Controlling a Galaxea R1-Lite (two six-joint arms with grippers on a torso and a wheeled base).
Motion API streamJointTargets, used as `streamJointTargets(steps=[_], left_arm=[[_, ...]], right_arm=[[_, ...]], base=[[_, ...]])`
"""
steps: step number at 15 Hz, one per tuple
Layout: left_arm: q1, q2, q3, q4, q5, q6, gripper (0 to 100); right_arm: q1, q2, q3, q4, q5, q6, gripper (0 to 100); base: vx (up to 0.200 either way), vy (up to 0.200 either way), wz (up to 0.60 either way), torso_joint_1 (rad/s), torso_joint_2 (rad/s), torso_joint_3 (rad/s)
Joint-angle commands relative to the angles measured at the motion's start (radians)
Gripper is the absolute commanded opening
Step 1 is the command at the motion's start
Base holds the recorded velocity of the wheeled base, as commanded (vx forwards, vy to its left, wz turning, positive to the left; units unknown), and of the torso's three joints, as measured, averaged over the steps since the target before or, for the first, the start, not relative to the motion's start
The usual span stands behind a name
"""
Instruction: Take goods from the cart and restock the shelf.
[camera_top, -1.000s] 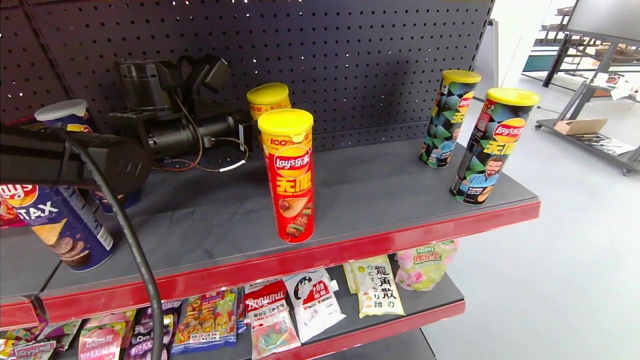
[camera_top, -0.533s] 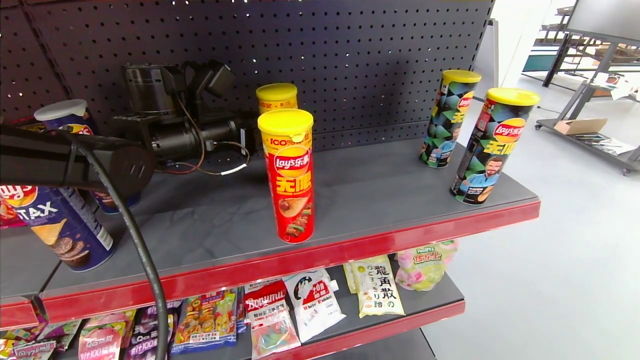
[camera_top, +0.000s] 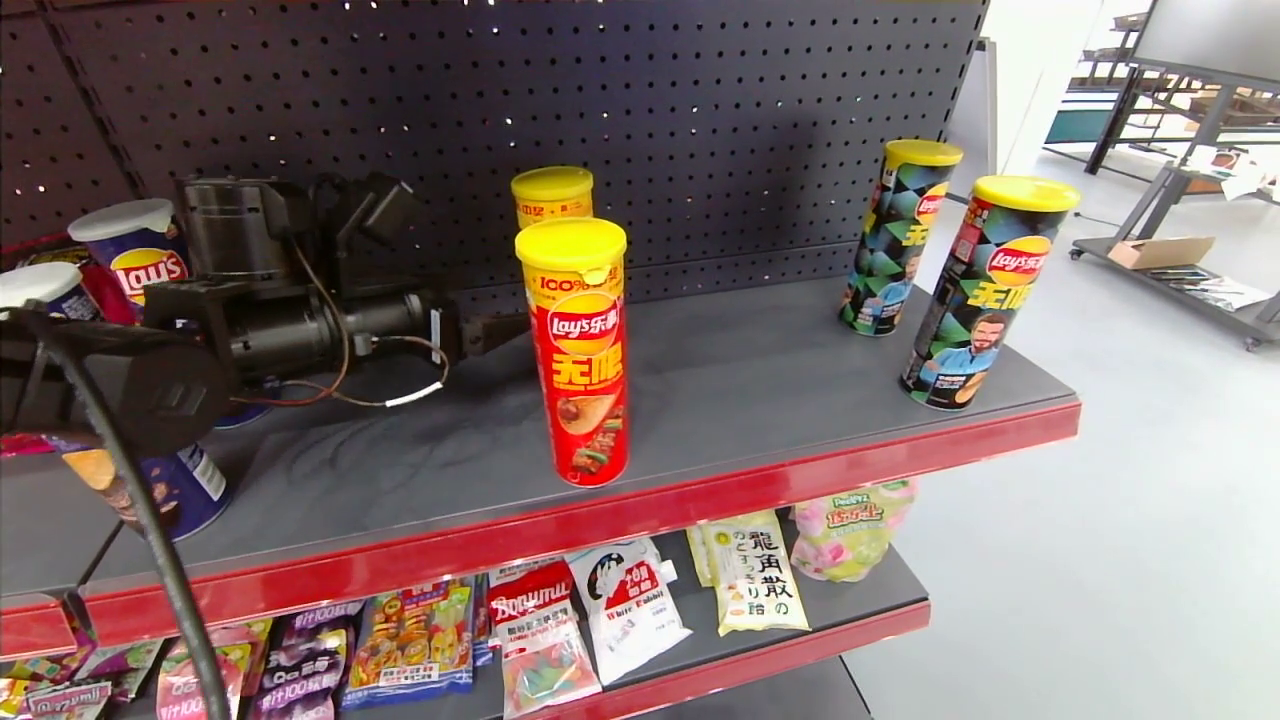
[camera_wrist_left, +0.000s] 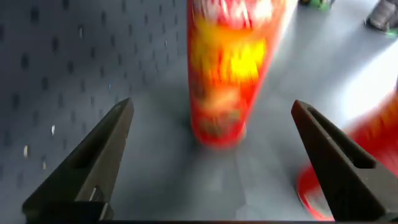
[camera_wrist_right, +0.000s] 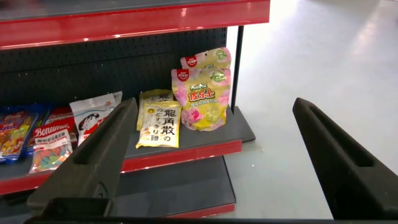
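Observation:
A red can with a yellow lid (camera_top: 552, 195) stands upright at the back of the grey top shelf (camera_top: 750, 400), close to the pegboard. A second red can (camera_top: 580, 350) stands in front of it near the red shelf edge. My left gripper (camera_top: 492, 328) hovers just left of the cans, open and holding nothing. From the left wrist, the rear red can (camera_wrist_left: 233, 68) stands beyond the open left gripper (camera_wrist_left: 211, 107), and the front red can (camera_wrist_left: 348, 168) shows at the edge. My right gripper (camera_wrist_right: 216, 106) is open and empty, low beside the lower shelf.
Two black-and-green cans (camera_top: 900, 240) (camera_top: 985, 295) stand at the shelf's right end. Blue cans (camera_top: 135, 260) crowd the left end behind my left arm. Snack bags (camera_top: 620, 600) (camera_wrist_right: 205, 93) fill the lower shelf. Open floor lies to the right.
My left gripper has let go of the rear red can and drawn back to the left. That can now stands upright by the pegboard.

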Motion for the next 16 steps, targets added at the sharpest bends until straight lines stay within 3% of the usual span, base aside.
streamJointTargets(steps=[1,3,4,5,6,7,9,11,12,13,15,16], left_arm=[[0.029,-0.154,0.155,0.000,0.001,0.000,100],[0.040,-0.237,0.250,0.000,-0.001,0.000,100],[0.038,-0.349,0.357,0.003,-0.001,0.002,100],[0.038,-0.355,0.362,0.003,-0.001,0.002,100],[0.040,-0.495,0.477,0.011,-0.001,-0.001,100],[0.044,-0.673,0.568,0.089,-0.001,-0.001,100],[0.107,-0.952,0.583,0.373,-0.007,-0.001,100],[0.156,-1.161,0.589,0.554,0.005,-0.015,100],[0.162,-1.227,0.598,0.594,0.024,-0.037,100],[0.170,-1.340,0.640,0.632,0.111,-0.093,100],[0.170,-1.477,0.732,0.633,0.212,-0.113,100],[0.170,-1.573,0.793,0.637,0.229,-0.116,100]], right_arm=[[0.000,0.002,0.000,0.000,0.000,0.001,100],[0.000,0.002,0.000,0.000,0.000,0.001,100],[0.000,0.002,0.000,0.000,0.000,0.001,100],[0.000,0.002,0.000,0.000,0.000,0.001,100],[0.000,0.002,0.000,0.000,0.000,0.001,100],[0.000,0.002,0.000,0.000,0.000,0.001,100],[0.000,0.002,0.000,-0.002,0.000,0.001,100],[0.000,0.002,0.000,0.000,0.000,0.001,100],[0.000,0.002,0.000,0.000,0.000,0.001,100],[0.000,0.002,0.000,0.000,0.000,0.001,100],[0.000,0.002,0.000,0.000,0.000,0.001,100],[0.000,0.002,0.000,0.000,0.000,0.001,100]], base=[[0.000,0.000,0.00,0.000,0.00,0.000],[0.000,0.000,0.00,0.000,0.00,0.000],[0.000,0.000,0.00,0.000,0.00,0.000],[0.000,0.000,0.00,0.000,0.00,0.000],[0.000,0.000,0.00,0.000,0.00,0.000],[0.000,0.000,0.00,0.000,0.00,0.000],[0.000,0.000,0.00,0.000,0.00,0.000],[0.000,0.000,0.00,0.000,0.00,0.000],[0.000,0.000,0.00,0.000,0.00,0.000],[0.000,0.000,0.00,0.000,0.00,0.000],[0.000,0.000,0.00,0.000,0.00,0.000],[0.000,0.000,0.00,0.000,0.00,0.000]])
